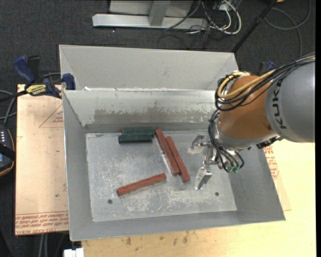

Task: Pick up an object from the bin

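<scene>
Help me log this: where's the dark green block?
In the camera view the dark green block lies left of centre by the bin's back wall, beside the far end of two reddish bars.

Dark carpet floor (30, 30); tangled cables (225, 15) and grey metal stand base (130, 21) at top; pale tabletop (301, 231) lower right.

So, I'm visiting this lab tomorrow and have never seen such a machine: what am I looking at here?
One camera looks down, somewhat from the side, into a grey metal bin. The big grey and orange shape entering from the right is a robot arm; its two-finger gripper hangs over the bin's right part, fingers apart, nothing between them. On the floor lie a dark green rectangular block by the back wall, two long reddish-brown bars side by side just left of the gripper, and a single reddish-brown bar nearer the front.
</scene>
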Tool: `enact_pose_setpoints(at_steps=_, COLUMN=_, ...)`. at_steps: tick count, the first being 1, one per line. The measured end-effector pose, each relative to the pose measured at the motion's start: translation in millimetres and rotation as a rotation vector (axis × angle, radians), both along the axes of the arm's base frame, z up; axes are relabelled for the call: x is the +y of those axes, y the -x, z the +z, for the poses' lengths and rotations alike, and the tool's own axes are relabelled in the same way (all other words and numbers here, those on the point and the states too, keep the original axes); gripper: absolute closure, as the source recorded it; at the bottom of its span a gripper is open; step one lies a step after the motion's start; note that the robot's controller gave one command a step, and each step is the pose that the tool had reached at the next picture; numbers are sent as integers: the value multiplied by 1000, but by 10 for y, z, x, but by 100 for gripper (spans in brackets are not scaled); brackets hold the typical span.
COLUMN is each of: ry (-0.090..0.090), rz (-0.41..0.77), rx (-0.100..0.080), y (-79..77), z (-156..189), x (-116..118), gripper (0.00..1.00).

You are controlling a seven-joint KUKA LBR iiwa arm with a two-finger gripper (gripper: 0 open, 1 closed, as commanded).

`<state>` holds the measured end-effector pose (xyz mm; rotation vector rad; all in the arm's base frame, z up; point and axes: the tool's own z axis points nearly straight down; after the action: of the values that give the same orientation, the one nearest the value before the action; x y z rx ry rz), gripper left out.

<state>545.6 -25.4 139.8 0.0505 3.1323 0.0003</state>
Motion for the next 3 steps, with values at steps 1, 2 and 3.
enact_pose_setpoints(at_steps=1, ry=0, rz=89, rx=2, y=-502, z=-469, x=189, gripper=0)
enact_pose_setpoints(at_steps=2, ry=7, rz=131, rx=-13, y=-724, z=-521, x=376, gripper=0)
enact_pose_setpoints(at_steps=3, ry=-4, rz=-114, rx=-1, y=-52, z=-564, x=863, gripper=100)
